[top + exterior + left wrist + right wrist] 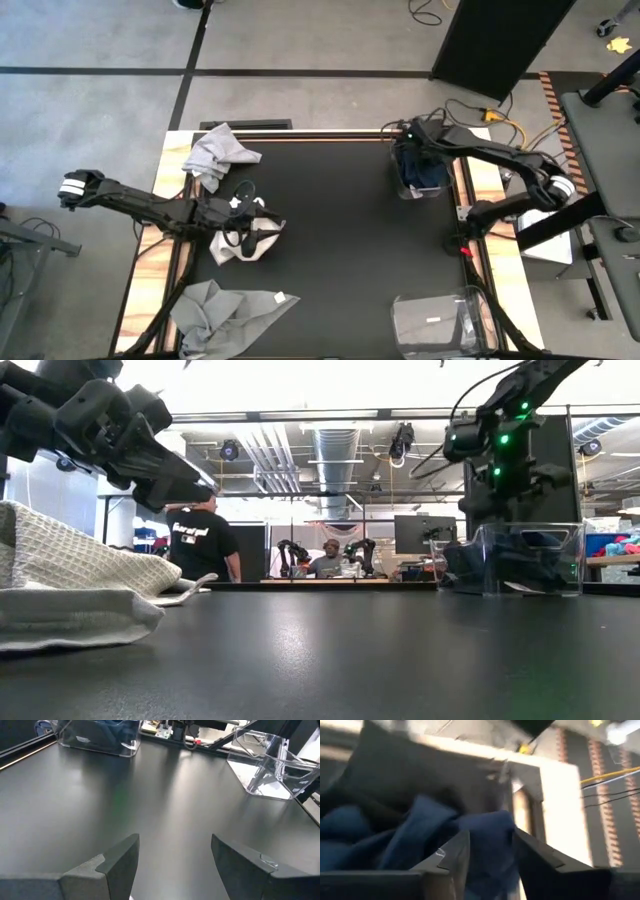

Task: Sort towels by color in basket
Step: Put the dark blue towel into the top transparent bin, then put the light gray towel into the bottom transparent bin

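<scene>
A black tabletop [340, 250] fills the frame's centre, light grey towels [218, 152] strewn along its left edge, ready for sorting. At upper right, a clear basket [420, 175] holds navy towels [420, 835]; the right gripper [487, 852] hangs directly over them, fingers part-open; whether it holds cloth cannot be told. At left centre, the left gripper [243, 208] hovers spread wide and empty above a white towel [255, 243], seemingly next.

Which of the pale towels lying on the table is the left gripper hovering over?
The crumpled white towel mid-left, directly beneath the left gripper. The other two grey ones lie apart: one at the far-left corner, one at the near-left edge.
</scene>
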